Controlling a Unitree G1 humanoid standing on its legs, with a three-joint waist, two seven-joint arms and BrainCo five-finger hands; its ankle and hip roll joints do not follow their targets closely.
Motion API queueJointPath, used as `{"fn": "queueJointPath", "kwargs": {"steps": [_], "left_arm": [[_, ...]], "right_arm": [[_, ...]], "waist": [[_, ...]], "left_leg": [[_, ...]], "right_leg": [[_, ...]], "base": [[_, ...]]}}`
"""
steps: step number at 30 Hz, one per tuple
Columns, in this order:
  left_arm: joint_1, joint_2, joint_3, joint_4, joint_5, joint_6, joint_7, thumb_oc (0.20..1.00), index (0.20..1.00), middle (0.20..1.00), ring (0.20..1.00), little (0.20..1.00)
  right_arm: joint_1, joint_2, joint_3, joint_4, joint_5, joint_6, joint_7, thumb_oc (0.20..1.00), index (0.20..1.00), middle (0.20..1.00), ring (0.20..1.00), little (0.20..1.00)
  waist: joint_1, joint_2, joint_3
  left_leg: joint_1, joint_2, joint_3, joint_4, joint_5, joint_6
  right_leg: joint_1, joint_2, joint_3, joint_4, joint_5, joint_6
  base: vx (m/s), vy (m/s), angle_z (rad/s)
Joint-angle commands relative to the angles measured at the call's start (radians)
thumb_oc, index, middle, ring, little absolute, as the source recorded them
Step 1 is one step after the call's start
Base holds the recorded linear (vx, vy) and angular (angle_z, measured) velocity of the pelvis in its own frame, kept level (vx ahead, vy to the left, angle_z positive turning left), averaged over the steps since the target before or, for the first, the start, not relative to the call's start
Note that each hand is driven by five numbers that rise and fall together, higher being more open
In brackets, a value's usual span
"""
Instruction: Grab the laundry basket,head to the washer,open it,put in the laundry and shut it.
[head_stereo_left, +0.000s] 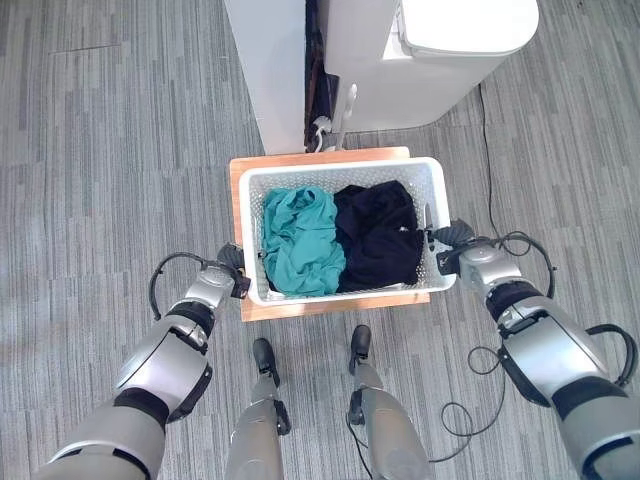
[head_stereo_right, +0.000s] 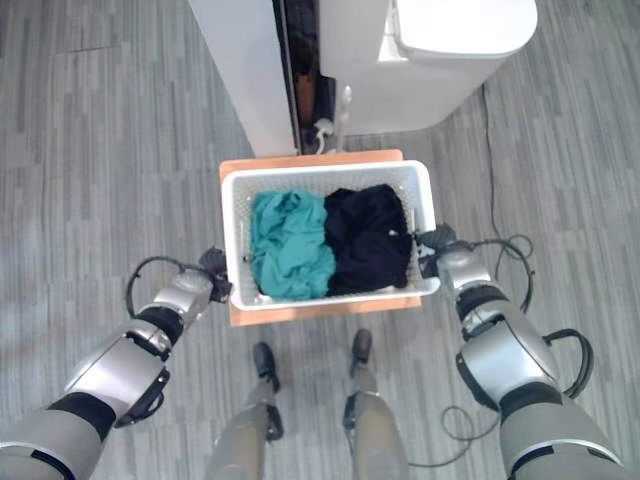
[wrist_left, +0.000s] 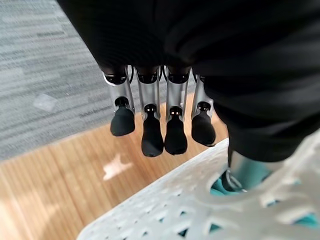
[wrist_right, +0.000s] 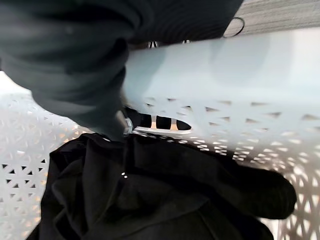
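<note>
A white laundry basket (head_stereo_left: 340, 168) stands on a low wooden stand (head_stereo_left: 300, 306); inside lie teal clothes (head_stereo_left: 300, 240) on the left and black clothes (head_stereo_left: 380, 235) on the right. My left hand (head_stereo_left: 228, 270) is at the basket's left end, open. Its straight fingers (wrist_left: 152, 135) hang outside the rim (wrist_left: 175, 200), over the wood (wrist_left: 60, 185). My right hand (head_stereo_left: 450, 250) is at the right end. Its fingertips (wrist_right: 162, 122) show through the handle slot under the rim (wrist_right: 225, 70), and its thumb sits inside above the black clothes (wrist_right: 150, 190).
A white washer (head_stereo_left: 450, 50) stands just beyond the stand, with a tall white panel (head_stereo_left: 270, 70) to its left and a dark gap between them. Grey striped carpet (head_stereo_left: 100, 150) lies open on both sides.
</note>
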Motion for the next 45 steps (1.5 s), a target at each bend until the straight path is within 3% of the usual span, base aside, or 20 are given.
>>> {"fn": "queueJointPath", "kwargs": {"steps": [1,7,15,16,17,18,19,20,21,23,32,45], "left_arm": [[-0.136,-0.093,-0.028,0.003,-0.044,-0.041,0.043,0.200,0.200,0.200,0.200,0.200],[-0.089,-0.112,-0.010,-0.069,-0.049,-0.055,0.055,0.200,0.200,0.200,0.200,0.200],[-0.023,-0.103,-0.026,-0.249,-0.024,-0.089,0.070,0.216,0.216,0.216,0.216,0.216],[0.031,-0.101,0.008,-0.339,-0.146,-0.133,0.044,0.341,0.341,0.341,0.341,0.341],[0.033,-0.100,0.007,-0.340,-0.147,-0.132,0.044,0.391,0.391,0.391,0.391,0.391],[0.106,-0.111,0.053,-0.414,-0.297,-0.148,0.001,0.526,0.526,0.526,0.526,0.526],[0.138,-0.113,0.047,-0.435,-0.278,-0.142,-0.009,0.561,0.561,0.561,0.561,0.561],[0.160,-0.109,0.041,-0.457,-0.263,-0.143,-0.008,0.561,0.561,0.561,0.561,0.561],[0.180,-0.110,0.036,-0.468,-0.242,-0.143,-0.010,0.485,0.485,0.485,0.485,0.485],[0.199,-0.116,0.030,-0.456,-0.210,-0.136,-0.019,0.200,0.200,0.200,0.200,0.200],[0.221,-0.142,0.039,-0.410,-0.120,-0.119,0.002,0.200,0.200,0.200,0.200,0.200],[0.294,-0.174,0.029,-0.323,-0.052,-0.068,-0.038,0.200,0.200,0.200,0.200,0.200]], "right_arm": [[-0.071,0.083,-0.033,-0.091,0.096,-0.051,0.048,0.200,0.200,0.200,0.200,0.200],[0.065,0.099,-0.112,-0.263,0.229,-0.105,0.039,0.200,0.200,0.200,0.200,0.200],[0.225,0.088,-0.152,-0.402,0.237,-0.137,0.046,0.200,0.200,0.200,0.200,0.200],[0.273,0.091,-0.167,-0.412,0.253,-0.146,0.061,0.200,0.200,0.200,0.200,0.200],[0.274,0.091,-0.166,-0.412,0.253,-0.146,0.061,0.200,0.200,0.200,0.200,0.200],[0.333,0.111,-0.167,-0.423,0.262,-0.146,0.085,0.200,0.200,0.200,0.200,0.200],[0.363,0.115,-0.168,-0.431,0.258,-0.144,0.096,0.200,0.200,0.200,0.200,0.200],[0.385,0.117,-0.165,-0.439,0.251,-0.143,0.104,0.200,0.200,0.200,0.200,0.200],[0.412,0.119,-0.159,-0.446,0.247,-0.141,0.113,0.200,0.200,0.200,0.200,0.200],[0.445,0.129,-0.160,-0.445,0.247,-0.136,0.124,0.200,0.200,0.200,0.200,0.200],[0.510,0.160,-0.174,-0.434,0.222,-0.116,0.128,0.200,0.200,0.200,0.200,0.200],[0.637,0.131,-0.196,-0.489,0.223,-0.070,0.156,0.200,0.200,0.200,0.200,0.200]], "waist": [[0.012,0.054,0.088],[0.010,0.068,0.082],[0.015,0.089,0.062],[0.020,0.093,0.057],[0.019,0.093,0.055],[0.026,0.096,0.047],[0.027,0.097,0.042],[0.030,0.097,0.038],[0.032,0.097,0.032],[0.035,0.098,0.024],[0.044,0.111,-0.011],[0.034,0.112,-0.076]], "left_leg": [[0.031,-0.007,-0.133,0.006,-0.020,-0.009],[0.047,-0.010,-0.129,0.006,-0.026,-0.010],[0.076,-0.015,-0.132,0.006,-0.031,-0.010],[0.088,-0.016,-0.129,0.006,-0.033,-0.013],[0.088,-0.016,-0.130,0.006,-0.033,-0.013],[0.095,-0.018,-0.130,0.006,-0.035,-0.013],[0.099,-0.018,-0.130,0.006,-0.036,-0.013],[0.102,-0.018,-0.130,0.006,-0.037,-0.012],[0.106,-0.018,-0.128,0.006,-0.038,-0.013],[0.114,-0.018,-0.127,0.006,-0.039,-0.012],[0.151,-0.018,-0.125,0.006,-0.041,-0.011],[0.215,-0.008,-0.116,0.006,-0.053,-0.004]], "right_leg": [[0.040,-0.030,0.037,-0.002,-0.005,0.071],[0.054,-0.032,0.039,-0.002,-0.011,0.072],[0.087,-0.039,0.035,-0.002,-0.017,0.074],[0.101,-0.043,0.027,-0.002,-0.019,0.076],[0.101,-0.043,0.027,-0.002,-0.019,0.076],[0.111,-0.045,0.022,-0.002,-0.021,0.075],[0.114,-0.045,0.020,-0.002,-0.023,0.074],[0.117,-0.045,0.018,-0.002,-0.023,0.074],[0.120,-0.046,0.016,-0.002,-0.024,0.073],[0.128,-0.047,0.014,-0.002,-0.025,0.073],[0.170,-0.049,0.001,-0.002,-0.036,0.069],[0.216,-0.030,0.016,-0.002,-0.049,0.064]], "base": [[0.00,0.000,0.00],[0.00,0.000,0.00],[0.00,-0.004,0.00],[0.00,0.000,0.00],[-0.03,-0.034,0.02],[0.00,0.000,0.00],[-0.04,-0.029,0.02],[0.00,0.000,0.00],[0.00,0.000,0.00],[-0.01,-0.006,0.02],[-0.03,-0.014,0.04],[-0.02,-0.008,0.00]]}}
